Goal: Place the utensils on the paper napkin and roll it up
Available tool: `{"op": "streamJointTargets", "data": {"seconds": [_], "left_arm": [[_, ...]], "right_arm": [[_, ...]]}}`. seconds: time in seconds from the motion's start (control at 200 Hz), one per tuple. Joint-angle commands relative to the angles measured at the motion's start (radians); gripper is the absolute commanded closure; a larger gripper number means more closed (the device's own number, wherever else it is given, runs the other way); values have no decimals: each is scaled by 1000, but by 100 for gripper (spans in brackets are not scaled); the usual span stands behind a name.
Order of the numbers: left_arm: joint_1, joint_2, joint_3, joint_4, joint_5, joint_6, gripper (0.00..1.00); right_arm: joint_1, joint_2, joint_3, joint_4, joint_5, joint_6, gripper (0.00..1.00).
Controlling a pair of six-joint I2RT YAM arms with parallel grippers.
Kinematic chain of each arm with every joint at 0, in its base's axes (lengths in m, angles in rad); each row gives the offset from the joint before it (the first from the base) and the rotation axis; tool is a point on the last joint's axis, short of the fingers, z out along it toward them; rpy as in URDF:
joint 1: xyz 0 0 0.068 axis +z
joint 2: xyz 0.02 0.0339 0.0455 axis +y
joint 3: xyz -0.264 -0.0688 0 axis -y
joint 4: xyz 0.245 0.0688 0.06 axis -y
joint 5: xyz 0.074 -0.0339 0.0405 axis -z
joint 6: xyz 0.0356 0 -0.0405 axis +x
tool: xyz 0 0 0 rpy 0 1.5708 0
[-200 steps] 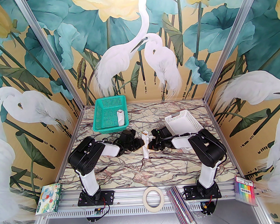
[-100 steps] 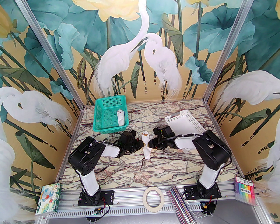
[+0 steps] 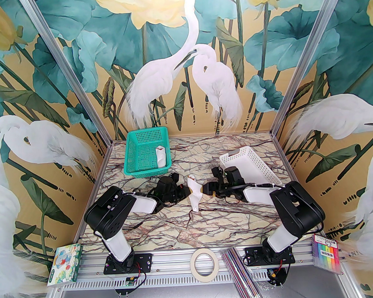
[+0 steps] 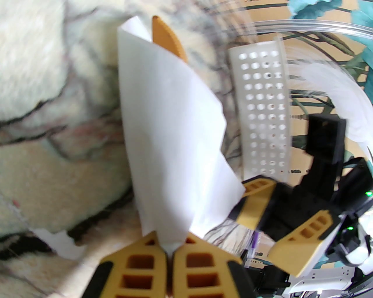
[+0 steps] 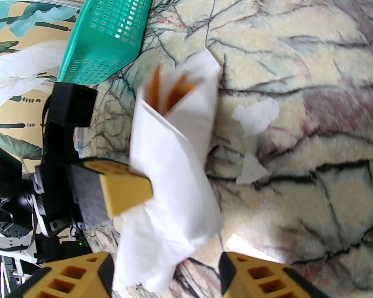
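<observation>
Pressed tight together at the left tool, clamped on a thin lower fold of the paper napkin, with nothing but paper between the yellow fingertips. Spread well apart at the right tool, with the bottom of the rolled napkin lying in the gap; possibly brushing one finger there, though too blurred to say. Facing each other across the roll in the overhead view, left wrist on one side and right wrist on the other. Rolled into a loose white cone, tilted, open and wider at the far end, narrower toward the near end, over the middle of the marble-patterned surface. Poking out of the open far end: orange-brown tips of the utensils, two flat pieces plain to see, everything below them wrapped in white. Just beside the roll on the surface, two torn white paper scraps. Farther back and to the left, a green basket holding another white rolled bundle against its right wall. Farther back and to the right, a white perforated basket, just behind the right wrist. Along the near edge, between the two arm bases, a ring of tape; off at the left corner, a small printed box; off at the right corner, a pack of coloured markers.
</observation>
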Motion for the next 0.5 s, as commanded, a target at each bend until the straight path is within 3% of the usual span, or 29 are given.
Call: {"op": "streamJointTargets", "data": {"seconds": [0.0,0.18,0.215,0.38,0.495], "left_arm": [[3,-49,-13,65,-14,23,100],[7,-77,-24,125,-2,35,100],[6,-83,-28,142,-2,36,100],[8,-126,-33,169,-1,44,100],[8,-150,-18,124,4,62,100]], "right_arm": [[-19,-43,-40,165,-57,50,27],[-29,-71,-67,261,-92,81,19],[-29,-78,-75,285,-95,92,12],[-29,-122,-93,309,-95,101,0],[-30,-108,-80,263,-95,91,1]]}}
